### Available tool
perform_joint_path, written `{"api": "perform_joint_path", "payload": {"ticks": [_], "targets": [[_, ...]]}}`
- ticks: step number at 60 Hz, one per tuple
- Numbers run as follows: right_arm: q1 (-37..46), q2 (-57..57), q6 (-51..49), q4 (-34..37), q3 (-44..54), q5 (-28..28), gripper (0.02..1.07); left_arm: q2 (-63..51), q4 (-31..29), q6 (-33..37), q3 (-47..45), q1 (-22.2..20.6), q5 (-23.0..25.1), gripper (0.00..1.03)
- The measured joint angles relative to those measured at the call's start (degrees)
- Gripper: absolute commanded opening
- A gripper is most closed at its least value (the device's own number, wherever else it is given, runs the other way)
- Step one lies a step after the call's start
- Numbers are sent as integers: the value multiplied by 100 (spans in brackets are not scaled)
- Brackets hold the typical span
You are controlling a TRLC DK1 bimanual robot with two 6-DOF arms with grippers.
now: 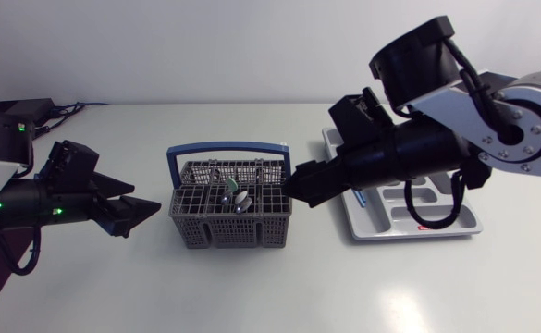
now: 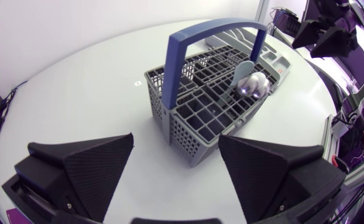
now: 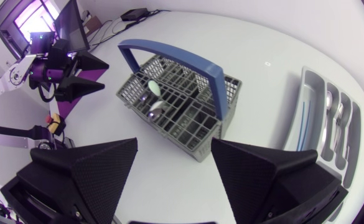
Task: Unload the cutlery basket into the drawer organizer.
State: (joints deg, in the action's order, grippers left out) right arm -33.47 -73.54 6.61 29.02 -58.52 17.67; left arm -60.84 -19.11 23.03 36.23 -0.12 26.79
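Left gripper: wide open, holding nothing. Cutlery basket: just ahead of it, between both grippers, spoons standing inside. Right gripper: spread wide, empty, close to basket's opposite side. Drawer organizer: behind that gripper, beneath right arm.

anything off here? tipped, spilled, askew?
Nothing stands out. The basket stands upright with the spoons inside it, and nothing is spilled on the table. The organizer lies flat beside it, cutlery in its slots. The left gripper and right gripper are both open and empty.
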Motion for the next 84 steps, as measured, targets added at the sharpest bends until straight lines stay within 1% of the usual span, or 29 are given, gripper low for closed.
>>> {"api": "perform_joint_path", "payload": {"ticks": [3, 8, 13, 19, 24, 27, 30, 34, 41, 44, 47, 51, 55, 59, 63, 68, 73, 84], "targets": [[-79, -81, 96, -2, -116, 109, 94, 96, -37, 2, -20, -28, 0, 97], [-136, -297, 192, 57, -249, 352, 94, 201, -46, 15, -68, -33, 0, 97], [-162, -562, 245, 85, -310, 422, 94, 251, -52, 26, -138, -35, 0, 97], [-245, -798, 245, 77, -330, 367, 94, 299, -55, 85, -216, -98, -2, 97], [-409, -876, 243, 0, -330, 146, 94, 398, -57, 85, -245, -293, -11, 96], [-487, -890, 240, -61, -330, 42, 94, 505, -59, 83, -245, -490, -98, 96], [-525, -890, 238, -87, -330, 4, 95, 627, -48, 81, -245, -737, -319, 96], [-514, -890, 238, -94, -330, 0, 95, 776, 28, 33, -245, -1220, -811, 96], [-428, -890, 212, -101, -315, -33, 95, 872, 391, -98, -245, -2284, -1910, 95], [-415, -887, 195, -146, -280, -46, 95, 866, 546, -122, -245, -2667, -2304, 93], [-393, -887, 188, -223, -210, -125, 95, 831, 710, -186, -245, -2983, -2638, 91], [-380, -866, 170, -229, -116, -184, 95, 728, 942, -249, -245, -3279, -3093, 91], [-337, -793, 138, -227, 4, -210, 95, 581, 1189, -308, -245, -3598, -3663, 86], [-251, -688, 83, -229, 101, -212, 95, 435, 1556, -313, -269, -4000, -4291, 85], [-151, -588, 66, -236, 170, -227, 95, 299, 1836, -315, -299, -4391, -4734, 85], [-20, -483, 42, -321, 286, -249, 95, 116, 2122, -313, -389, -4784, -5117, 85], [114, -398, 15, -396, 437, -249, 95, -79, 2273, -315, -470, -5029, -5324, 85], [413, -245, -111, -396, 625, -181, 95, -507, 2354, -352, -533, -5101, -5460, 86]]}}
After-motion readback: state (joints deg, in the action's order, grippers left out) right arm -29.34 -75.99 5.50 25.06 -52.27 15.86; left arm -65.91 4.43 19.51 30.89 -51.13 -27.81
